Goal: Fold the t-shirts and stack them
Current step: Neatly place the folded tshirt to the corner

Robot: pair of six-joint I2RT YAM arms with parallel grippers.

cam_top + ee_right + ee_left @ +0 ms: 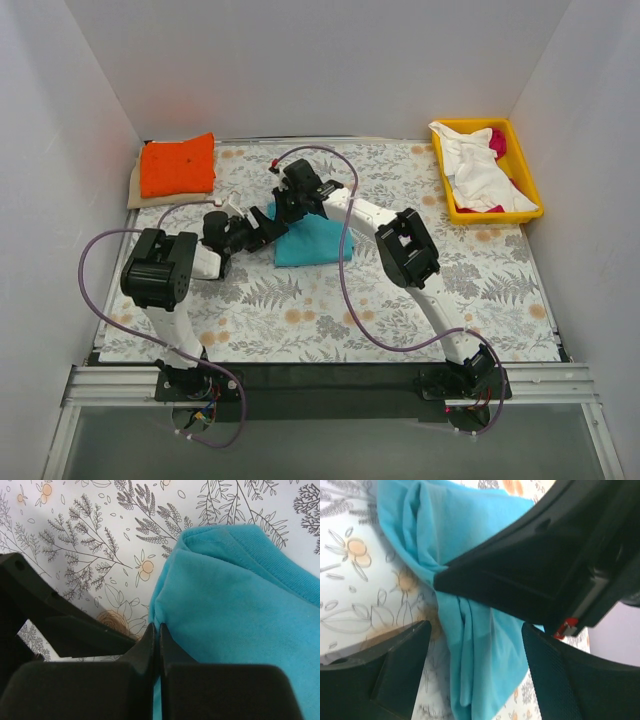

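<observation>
The right gripper [156, 630] has its fingers pressed tight together, pinching the edge of the teal shirt [240, 620], which lies bunched on the flowered tablecloth [300, 310]. The left gripper [476, 627], just left of the shirt, stands wide open astride a fold, gripping nothing. Far back-left of the teal shirt lies the orange shirt [178, 165]. Far back-right, a white shirt [475, 170] and a magenta shirt [497, 142] sit in a yellow tray [527, 170].

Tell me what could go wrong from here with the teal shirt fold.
1. The right fingers pinch only the edge of the teal t-shirt, so it may slip out mid-fold.
2. The open left fingers straddle bunched cloth close beside them. Closing could grab extra layers, or the two could collide.
</observation>
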